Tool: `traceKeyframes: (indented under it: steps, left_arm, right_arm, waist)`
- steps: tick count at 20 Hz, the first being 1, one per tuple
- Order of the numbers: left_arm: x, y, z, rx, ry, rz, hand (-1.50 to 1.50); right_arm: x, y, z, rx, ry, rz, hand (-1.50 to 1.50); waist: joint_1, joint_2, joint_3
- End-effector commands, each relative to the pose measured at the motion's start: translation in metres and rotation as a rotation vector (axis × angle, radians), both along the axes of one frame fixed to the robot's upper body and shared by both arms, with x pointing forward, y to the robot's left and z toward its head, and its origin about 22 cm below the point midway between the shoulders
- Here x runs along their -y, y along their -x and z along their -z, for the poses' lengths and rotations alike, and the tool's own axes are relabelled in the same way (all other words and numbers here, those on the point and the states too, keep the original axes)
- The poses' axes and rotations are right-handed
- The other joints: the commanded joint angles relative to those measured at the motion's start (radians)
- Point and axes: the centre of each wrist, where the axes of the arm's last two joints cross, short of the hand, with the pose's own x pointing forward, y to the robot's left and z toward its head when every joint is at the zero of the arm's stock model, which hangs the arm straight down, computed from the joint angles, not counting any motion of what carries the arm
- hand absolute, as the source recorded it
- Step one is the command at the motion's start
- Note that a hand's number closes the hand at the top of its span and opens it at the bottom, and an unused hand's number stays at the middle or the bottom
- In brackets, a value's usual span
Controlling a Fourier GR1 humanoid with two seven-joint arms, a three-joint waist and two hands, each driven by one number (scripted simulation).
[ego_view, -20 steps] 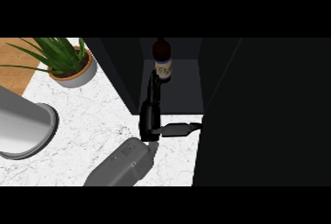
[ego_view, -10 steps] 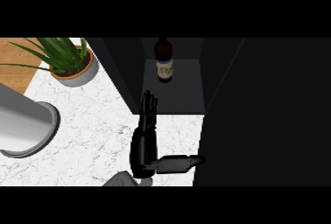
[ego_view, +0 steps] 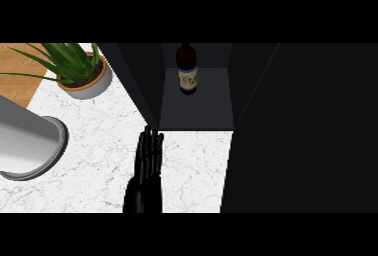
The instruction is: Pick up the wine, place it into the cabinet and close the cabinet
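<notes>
The wine bottle (ego_view: 187,70), dark with a pale label, stands upright inside the open cabinet (ego_view: 196,107) at the top middle of the head view. Nothing holds it. My left hand (ego_view: 145,170) lies over the marble counter below the cabinet's left front corner. Its fingers are straight and point up the view, with the tips close to the lower front corner of the cabinet's left side wall. The hand holds nothing. My right hand does not show.
A wide dark door panel (ego_view: 303,130) fills the right side and overhangs the counter. A potted plant (ego_view: 80,72) stands at the upper left beside a wooden board (ego_view: 18,70). A large grey cylindrical pot (ego_view: 26,145) sits at the left edge.
The left hand has drawn back down the view, away from the cabinet opening and slightly left. Its thumb and forearm no longer show. The bottle has stayed where it was.
</notes>
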Motion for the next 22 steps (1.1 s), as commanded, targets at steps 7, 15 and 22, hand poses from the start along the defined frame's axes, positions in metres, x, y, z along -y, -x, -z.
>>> traceKeyframes:
  steps: [7, 15, 22]
  left_arm:
    - [-0.054, 0.049, -0.026, 0.01, -0.002, 0.118, -1.5]
    - [-0.096, 0.035, -0.023, 0.026, -0.03, 0.117, -1.5]
    - [-0.134, 0.047, -0.042, 0.071, -0.03, 0.083, -1.5]
  right_arm:
    - [0.001, 0.026, -0.008, -0.048, 0.022, -0.175, 1.5]
    - [-0.004, 0.017, -0.002, -0.087, 0.023, -0.275, 1.5]
    - [-0.021, 0.038, 0.011, -0.2, -0.057, -0.36, 1.5]
  waist:
    - [0.002, -0.002, 0.0]
    - [-0.001, 0.003, -0.001]
    - [0.002, -0.002, 0.0]
